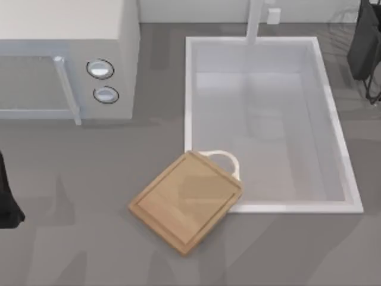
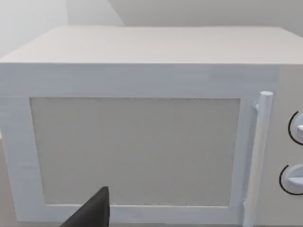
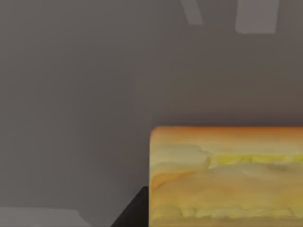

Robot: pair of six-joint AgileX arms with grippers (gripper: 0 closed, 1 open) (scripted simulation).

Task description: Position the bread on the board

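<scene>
Grey countertop [image 1: 71, 238] fills the top view, and at its centre you have the light tan rectangular wooden cutting board [image 1: 184, 199], turned diagonally, its white loop handle [image 1: 225, 159] at about 1 o'clock overlapping the corner of the white rectangular sink basin [image 1: 189, 89]. Nothing lies on the board, so the placing is not done. The basin holds nothing you can see. A pale box-shaped microwave [image 1: 65, 53] sits at 10 o'clock. Your left arm [image 1: 7, 202] is parked at 9 o'clock on the edge; your right arm [image 1: 366, 42] is out of view.

From the left wrist view, you face the microwave's closed door [image 2: 135, 151] and its bar handle [image 2: 258, 156]. One dark fingertip [image 2: 92, 213] of the left gripper pokes in; how far it is spread, you cannot tell.

From the right wrist view, the orange-to-golden chunk of bread [image 3: 227, 175] sits close under the camera over grey surface, touching a dark fingertip [image 3: 135, 213]. Whether the right gripper is clamped on it cannot be told. Judging by this, the whole carry to the board remains.
</scene>
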